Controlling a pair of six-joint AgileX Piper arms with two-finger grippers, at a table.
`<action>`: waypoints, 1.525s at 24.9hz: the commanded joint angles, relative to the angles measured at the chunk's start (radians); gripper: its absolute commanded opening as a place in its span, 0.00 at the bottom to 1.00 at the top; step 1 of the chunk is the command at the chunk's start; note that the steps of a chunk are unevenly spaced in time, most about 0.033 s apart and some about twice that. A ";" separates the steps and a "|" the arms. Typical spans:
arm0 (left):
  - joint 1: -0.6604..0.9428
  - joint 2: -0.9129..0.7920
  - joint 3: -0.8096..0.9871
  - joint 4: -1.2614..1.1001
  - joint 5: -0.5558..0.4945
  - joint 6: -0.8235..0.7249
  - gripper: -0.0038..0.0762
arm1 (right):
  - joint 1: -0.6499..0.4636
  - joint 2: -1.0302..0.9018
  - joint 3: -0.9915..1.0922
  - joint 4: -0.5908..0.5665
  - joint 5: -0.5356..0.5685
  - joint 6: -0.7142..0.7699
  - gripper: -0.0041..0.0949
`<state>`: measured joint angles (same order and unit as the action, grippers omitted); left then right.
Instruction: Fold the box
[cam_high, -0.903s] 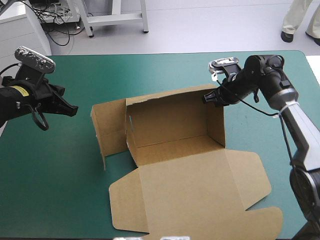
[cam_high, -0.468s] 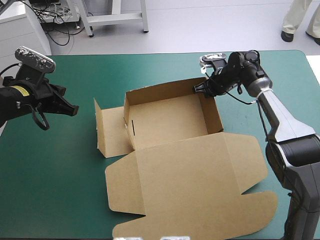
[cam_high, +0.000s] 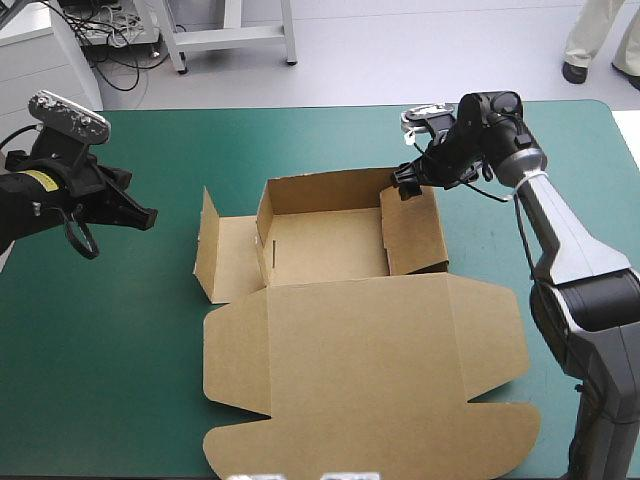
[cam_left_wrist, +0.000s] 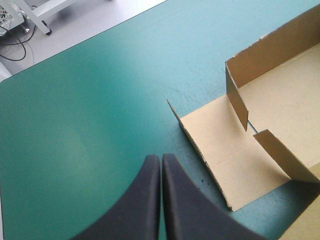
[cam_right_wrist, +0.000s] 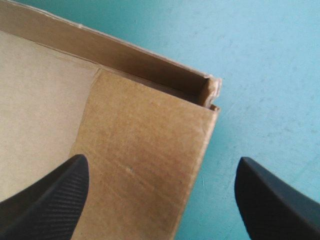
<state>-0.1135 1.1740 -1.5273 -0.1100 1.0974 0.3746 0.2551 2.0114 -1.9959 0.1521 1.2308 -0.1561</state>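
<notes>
The brown box sits mid-table as an open tray, its far wall raised and its wide lid flat toward the near edge. The right side wall leans inward. On the left, a side panel lies flat with its end flap upright. My right gripper is open at the box's far right corner; in the right wrist view that gripper straddles the box corner with nothing pinched. My left gripper hangs shut and empty left of the box; the left wrist view shows this gripper above the teal-green cover near the box.
Bare teal-green cover stretches to the left of the box and along the far edge. The lid's near flap reaches close to the table's near edge.
My right gripper has opened and let go of the box's far right corner. The box has dropped from tilted to flat, and its right wall now leans in. The left arm has not moved.
</notes>
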 joint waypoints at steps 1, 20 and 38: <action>0.000 -0.025 -0.030 -0.014 -0.062 -0.008 0.04 | -0.002 -0.118 -0.038 -0.006 0.016 0.021 0.84; 0.000 -0.025 -0.030 -0.014 -0.019 -0.013 0.04 | -0.002 -0.185 0.262 0.015 -0.007 0.089 0.84; 0.000 -0.025 -0.030 -0.040 -0.013 -0.013 0.04 | -0.002 -0.097 0.254 0.026 -0.002 0.061 0.02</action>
<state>-0.1135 1.1740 -1.5273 -0.1304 1.1309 0.3736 0.2551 1.9630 -1.7105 0.1677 1.2231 -0.0749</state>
